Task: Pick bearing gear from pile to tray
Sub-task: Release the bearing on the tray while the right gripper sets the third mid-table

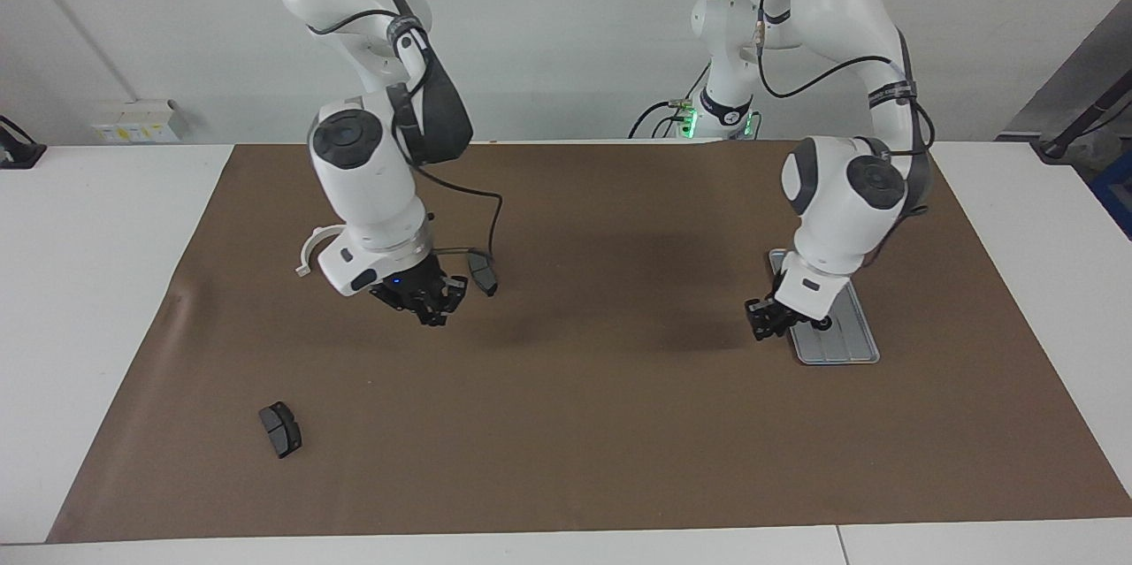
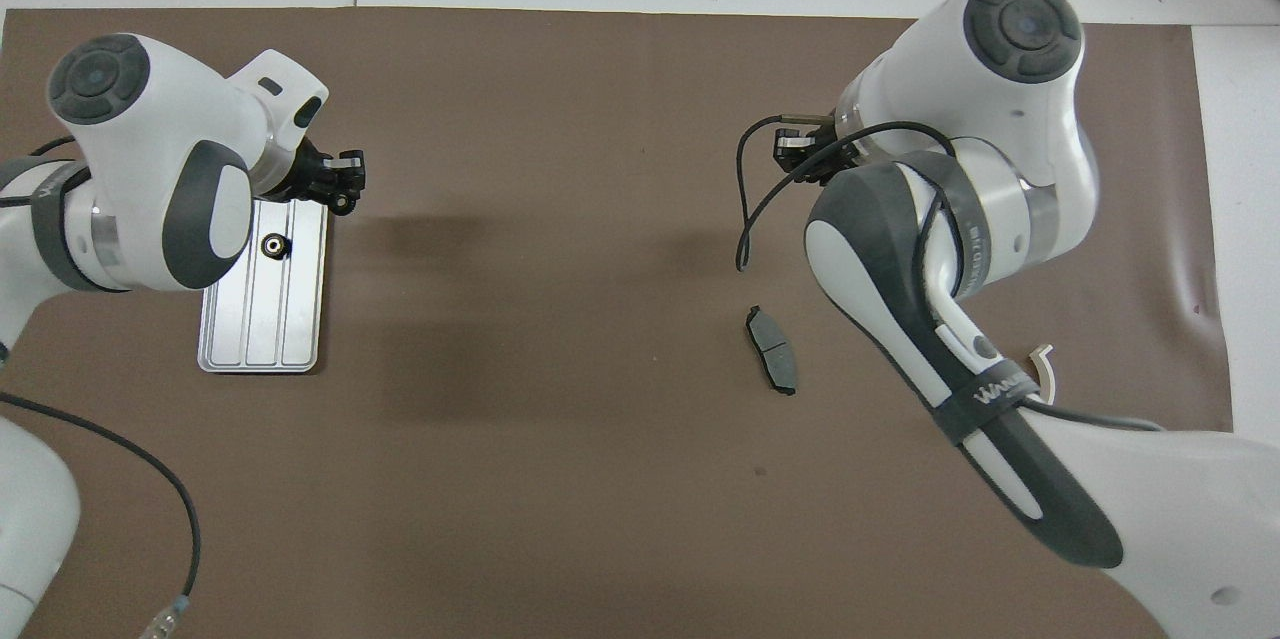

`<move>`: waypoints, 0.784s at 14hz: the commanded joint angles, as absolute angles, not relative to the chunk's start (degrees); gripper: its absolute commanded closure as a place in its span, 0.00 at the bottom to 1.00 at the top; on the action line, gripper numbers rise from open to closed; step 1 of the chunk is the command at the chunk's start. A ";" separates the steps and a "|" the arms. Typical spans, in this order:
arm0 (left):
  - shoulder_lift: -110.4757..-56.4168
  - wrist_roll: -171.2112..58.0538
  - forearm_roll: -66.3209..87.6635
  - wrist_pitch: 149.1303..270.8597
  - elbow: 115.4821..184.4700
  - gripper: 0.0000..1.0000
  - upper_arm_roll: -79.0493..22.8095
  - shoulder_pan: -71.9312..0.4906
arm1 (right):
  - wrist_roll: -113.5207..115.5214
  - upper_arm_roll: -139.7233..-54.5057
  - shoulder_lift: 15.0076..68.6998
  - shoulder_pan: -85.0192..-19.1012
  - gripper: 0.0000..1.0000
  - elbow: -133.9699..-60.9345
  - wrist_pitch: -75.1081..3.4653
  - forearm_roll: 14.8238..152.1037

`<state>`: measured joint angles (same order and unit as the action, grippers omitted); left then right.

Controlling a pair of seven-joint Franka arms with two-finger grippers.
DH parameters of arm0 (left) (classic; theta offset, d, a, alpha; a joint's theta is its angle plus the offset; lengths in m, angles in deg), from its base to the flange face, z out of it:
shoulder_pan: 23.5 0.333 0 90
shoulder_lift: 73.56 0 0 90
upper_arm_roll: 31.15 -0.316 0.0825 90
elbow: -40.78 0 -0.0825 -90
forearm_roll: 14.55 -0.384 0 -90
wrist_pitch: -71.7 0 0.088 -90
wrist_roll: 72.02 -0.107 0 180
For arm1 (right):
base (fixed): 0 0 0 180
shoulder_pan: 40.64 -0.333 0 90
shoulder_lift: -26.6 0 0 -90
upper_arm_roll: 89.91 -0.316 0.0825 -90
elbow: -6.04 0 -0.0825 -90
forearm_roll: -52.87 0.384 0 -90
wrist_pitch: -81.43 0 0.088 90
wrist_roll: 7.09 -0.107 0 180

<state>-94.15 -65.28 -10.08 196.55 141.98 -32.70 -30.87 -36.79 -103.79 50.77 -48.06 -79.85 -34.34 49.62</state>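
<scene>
The left pincer [image 1: 768,320], maybe clamped on a gear I cannot see, hangs over the tray [image 1: 847,344] edge to drop it; the right pincer [image 1: 432,307] is partly open, most likely holding something.

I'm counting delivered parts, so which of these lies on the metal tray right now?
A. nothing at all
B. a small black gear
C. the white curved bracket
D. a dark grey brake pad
B: a small black gear sits on the ridged metal tray, while both brake pads and the white curved bracket lie on the brown mat toward the right arm's end.
</scene>
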 commanded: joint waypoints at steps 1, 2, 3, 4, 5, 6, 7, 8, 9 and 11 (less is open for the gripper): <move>-90.27 -78.47 -9.37 198.52 149.57 1.00 -32.03 -24.41 | -45.63 -103.89 52.17 -53.27 1.00 -80.62 -39.23 50.77; -89.74 -82.61 -9.37 198.53 150.80 1.00 -32.03 -22.29 | -48.37 -103.89 53.57 -55.55 1.00 -80.62 -41.16 50.24; -89.21 -85.61 -9.37 198.61 151.86 1.00 -32.11 -20.88 | -51.27 -103.80 55.24 -58.36 1.00 -80.54 -43.18 49.80; -88.95 -87.73 -9.28 198.61 152.65 1.00 -32.11 -19.91 | -54.34 -103.63 57.34 -61.17 1.00 -80.36 -44.77 49.01; -88.59 -89.15 -9.28 198.61 153.53 1.00 -32.11 -19.12 | -56.72 -103.62 59.45 -62.94 1.00 -80.19 -46.09 47.27; -88.16 -90.47 -9.28 198.79 154.59 1.00 -32.11 -18.50 | -58.83 -103.71 60.60 -63.83 1.00 -80.18 -47.76 45.51; -87.80 -91.35 -9.37 199.57 155.81 1.00 -32.11 -18.23 | -60.94 -103.71 61.31 -64.71 1.00 -80.18 -48.73 44.53; -87.45 -91.44 -9.28 200.62 156.70 1.00 -32.11 -18.23 | -62.01 -103.71 62.01 -65.50 1.00 -80.27 -49.26 44.26; -87.36 -91.18 -9.28 201.33 157.31 1.00 -32.11 -18.23 | -62.28 -103.71 62.46 -65.94 1.00 -80.97 -50.83 44.00; -87.19 -90.92 -9.28 201.25 157.58 1.00 -32.11 -18.58 | -63.16 -103.71 62.46 -66.56 1.00 -82.11 -51.90 44.00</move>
